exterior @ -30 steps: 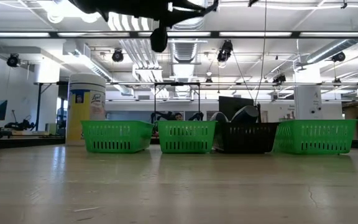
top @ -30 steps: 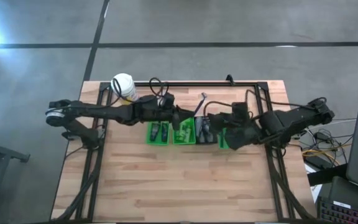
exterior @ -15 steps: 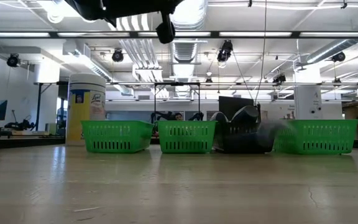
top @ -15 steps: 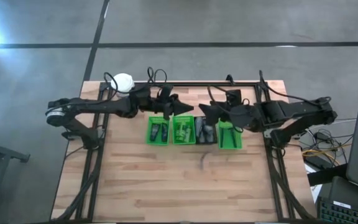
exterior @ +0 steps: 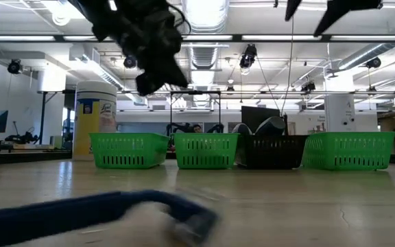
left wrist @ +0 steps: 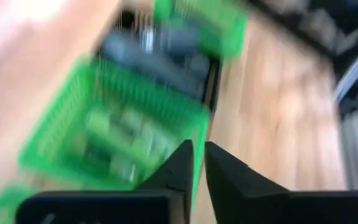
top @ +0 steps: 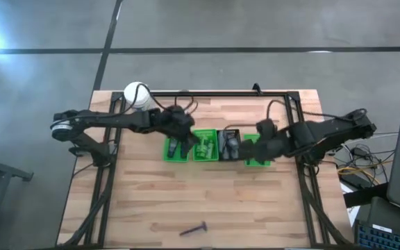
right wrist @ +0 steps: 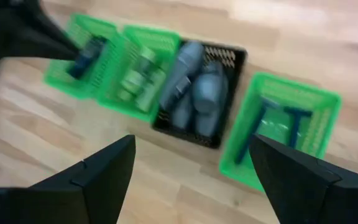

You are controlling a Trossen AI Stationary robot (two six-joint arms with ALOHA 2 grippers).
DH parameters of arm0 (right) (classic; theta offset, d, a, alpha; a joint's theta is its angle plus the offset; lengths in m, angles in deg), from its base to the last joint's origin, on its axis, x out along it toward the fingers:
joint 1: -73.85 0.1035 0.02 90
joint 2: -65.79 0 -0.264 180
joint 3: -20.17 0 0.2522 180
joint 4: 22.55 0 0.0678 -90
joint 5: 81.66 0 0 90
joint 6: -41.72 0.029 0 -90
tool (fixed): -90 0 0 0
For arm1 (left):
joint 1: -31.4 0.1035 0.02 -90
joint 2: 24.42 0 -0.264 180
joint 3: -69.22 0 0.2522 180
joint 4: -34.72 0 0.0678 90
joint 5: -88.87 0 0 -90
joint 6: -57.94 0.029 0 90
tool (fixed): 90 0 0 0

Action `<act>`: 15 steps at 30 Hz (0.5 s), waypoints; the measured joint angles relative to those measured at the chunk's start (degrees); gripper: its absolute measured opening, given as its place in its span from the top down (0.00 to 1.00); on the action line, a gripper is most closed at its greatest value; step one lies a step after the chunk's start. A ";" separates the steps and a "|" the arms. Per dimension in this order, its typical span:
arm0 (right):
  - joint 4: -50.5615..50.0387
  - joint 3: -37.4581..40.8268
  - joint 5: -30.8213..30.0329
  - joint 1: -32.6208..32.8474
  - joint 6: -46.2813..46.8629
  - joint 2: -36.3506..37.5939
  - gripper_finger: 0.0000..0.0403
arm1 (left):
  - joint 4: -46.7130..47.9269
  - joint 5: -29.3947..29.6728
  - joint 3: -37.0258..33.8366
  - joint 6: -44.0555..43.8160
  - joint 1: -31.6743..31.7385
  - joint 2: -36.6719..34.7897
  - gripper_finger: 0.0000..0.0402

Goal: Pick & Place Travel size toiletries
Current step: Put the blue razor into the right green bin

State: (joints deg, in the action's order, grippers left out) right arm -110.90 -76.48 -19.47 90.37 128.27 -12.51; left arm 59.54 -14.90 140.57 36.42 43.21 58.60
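Four small bins stand in a row at mid-table. In the right wrist view, dark bottles (right wrist: pixel 86 53) lie in the left green bin, green bottles (right wrist: pixel 138 78) in the second, grey tubes (right wrist: pixel 194 93) in the black bin (top: pixel 229 146), and blue razors (right wrist: pixel 278 121) in the right green bin (top: pixel 257 153). One blue razor (top: pixel 194 228) lies flat on the table near its near edge, blurred in the low view (exterior: pixel 115 209). My left gripper (left wrist: pixel 194 168) hovers shut above the second green bin (top: pixel 205 146). My right gripper (right wrist: pixel 191 162) hangs open above the right end of the row.
A white canister with a yellow label (top: pixel 136 95) stands at the table's far left, behind the bins. Black frame rails run along the far edge (top: pixel 221 92) and both sides. Bare wood lies between the bins and the loose razor.
A blue razor has travelled from the bins across the table and now lies near the near edge. Both grippers have shifted slightly toward the near edge, over the row of bins. The left arm has also dropped lower.
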 joint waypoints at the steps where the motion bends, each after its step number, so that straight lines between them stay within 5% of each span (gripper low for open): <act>1: 0.13 1.12 0.07 0.26 1.13 -0.18 0.24 | 2.05 -0.03 -0.72 1.05 -0.25 -0.03 0.88; 4: 0.93 4.25 1.61 0.47 3.28 -0.36 0.25 | 4.16 -0.09 -3.14 2.20 -1.12 -0.68 0.81; 11: 20.65 13.67 20.16 0.50 -3.73 -0.66 0.27 | 11.73 -4.77 -6.81 3.03 -3.05 -2.84 0.65; 15: 27.39 17.64 23.13 0.49 -4.07 -1.93 0.25 | 15.21 -6.45 -8.57 -0.38 -6.80 -4.77 0.56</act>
State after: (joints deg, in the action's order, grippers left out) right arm -83.51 -58.84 3.66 90.86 124.20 -14.44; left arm 74.75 -21.35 132.00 36.04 36.42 53.83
